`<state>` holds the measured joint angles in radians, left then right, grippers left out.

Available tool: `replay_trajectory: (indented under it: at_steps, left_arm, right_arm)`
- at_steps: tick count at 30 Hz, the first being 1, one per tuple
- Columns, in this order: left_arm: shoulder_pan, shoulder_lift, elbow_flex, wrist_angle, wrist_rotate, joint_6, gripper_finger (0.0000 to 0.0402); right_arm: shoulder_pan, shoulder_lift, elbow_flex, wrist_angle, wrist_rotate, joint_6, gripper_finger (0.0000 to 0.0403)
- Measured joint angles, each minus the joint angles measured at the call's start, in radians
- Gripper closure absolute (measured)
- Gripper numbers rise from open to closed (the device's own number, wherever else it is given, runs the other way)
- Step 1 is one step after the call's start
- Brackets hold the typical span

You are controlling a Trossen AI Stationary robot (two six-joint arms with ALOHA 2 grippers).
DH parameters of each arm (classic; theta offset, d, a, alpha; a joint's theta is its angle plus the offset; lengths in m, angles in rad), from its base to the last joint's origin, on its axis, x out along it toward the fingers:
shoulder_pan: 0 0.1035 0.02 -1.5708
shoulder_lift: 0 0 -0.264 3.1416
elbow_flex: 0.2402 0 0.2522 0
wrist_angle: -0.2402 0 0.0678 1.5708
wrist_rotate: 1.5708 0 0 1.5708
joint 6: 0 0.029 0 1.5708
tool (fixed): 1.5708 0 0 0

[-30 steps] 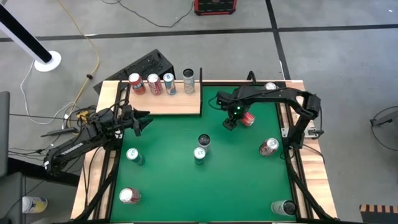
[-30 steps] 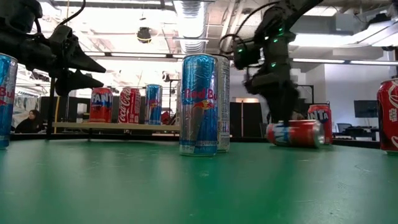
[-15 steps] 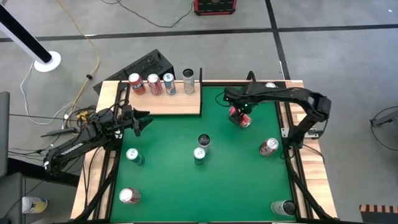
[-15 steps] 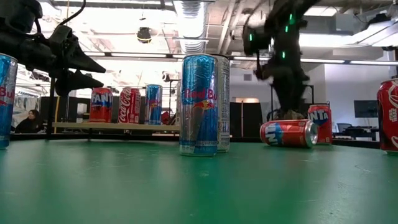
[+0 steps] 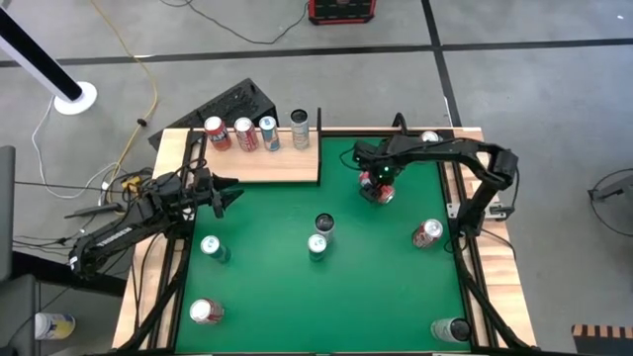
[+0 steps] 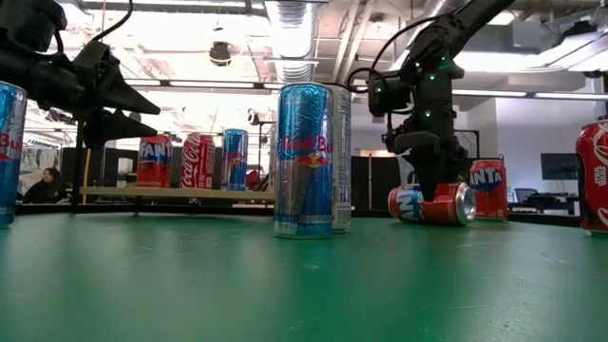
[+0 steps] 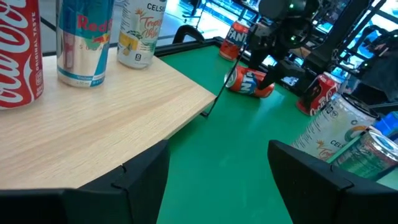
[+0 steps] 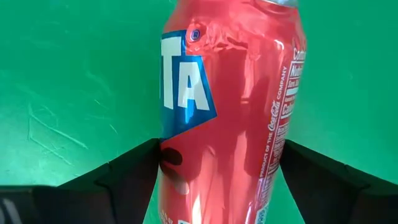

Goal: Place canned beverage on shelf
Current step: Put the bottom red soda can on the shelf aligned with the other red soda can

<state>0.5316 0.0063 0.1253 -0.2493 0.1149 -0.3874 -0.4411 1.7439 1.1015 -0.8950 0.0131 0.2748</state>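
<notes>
Grey concrete floor (image 5: 297, 69) crossed by dark lines, yellow cable (image 5: 127, 44), white pole base (image 5: 75, 97), red case (image 5: 341, 10), ceiling ducts (image 6: 290, 33), strip lights (image 6: 204, 86)

Bright overhead ceiling lights (image 6: 285, 19), glare on cans, soft foreground blur.

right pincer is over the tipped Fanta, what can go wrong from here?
1. The red Fanta can lies on its side between the right pincer's open fingers; it may roll away as they shut.
2. It is dented, so the grip may slip.
3. Four cans already crowd the shelf; placing could topple one.
</notes>
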Motion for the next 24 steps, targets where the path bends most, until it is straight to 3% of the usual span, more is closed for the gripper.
replay_trajectory:
  at_steps: [5, 11, 19, 24]
  left_arm:
    - [0.000, 0.000, 0.000, 0.057, 0.095, -0.018, 0.0145]
    - [0.000, 0.000, 0.000, 0.162, 0.212, -0.061, 0.0145]
    - [0.000, 0.000, 0.000, 0.198, 0.221, -0.066, 0.0145]
    - [-0.006, 0.002, 0.001, 0.233, 0.227, -0.086, 0.0145]
  right_arm:
    - [0.030, -0.018, -0.004, 0.044, 0.028, -0.030, 0.0088]
    - [0.068, -0.138, -0.014, 0.087, 0.036, -0.030, 0.0102]
    - [0.113, -0.308, -0.136, 0.210, 0.039, 0.017, 0.0102]
    - [0.179, -0.428, -0.209, 0.377, 0.092, 0.031, 0.0102]
